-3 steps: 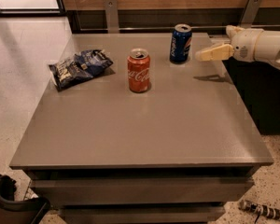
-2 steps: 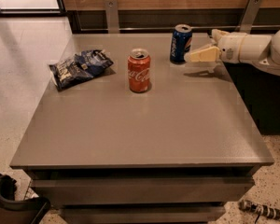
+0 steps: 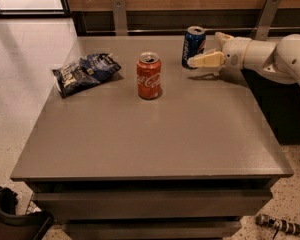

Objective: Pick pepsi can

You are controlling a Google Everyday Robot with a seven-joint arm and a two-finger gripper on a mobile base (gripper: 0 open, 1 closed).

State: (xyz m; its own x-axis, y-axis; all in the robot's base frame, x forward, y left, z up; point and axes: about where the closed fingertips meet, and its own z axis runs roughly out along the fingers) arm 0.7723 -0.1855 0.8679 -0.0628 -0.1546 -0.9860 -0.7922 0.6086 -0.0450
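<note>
Matte grey table (image 3: 140, 144), cream pincer (image 3: 206, 58) beside pepsi can (image 3: 193, 44)

Reaches in from the right, arm (image 3: 282, 59) nearly level, end effector (image 3: 206, 59) pointing left, upper right of view.

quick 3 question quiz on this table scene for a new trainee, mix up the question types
1. True or false: the pepsi can stands upright near the table's far edge.
2. Which lies farthest left in the picture? A) Coca-Cola can B) snack bag C) pepsi can
3. Fill in: the gripper is just to the picture's ___ of the pepsi can.
Key: 1 true; 2 B; 3 right.
</note>
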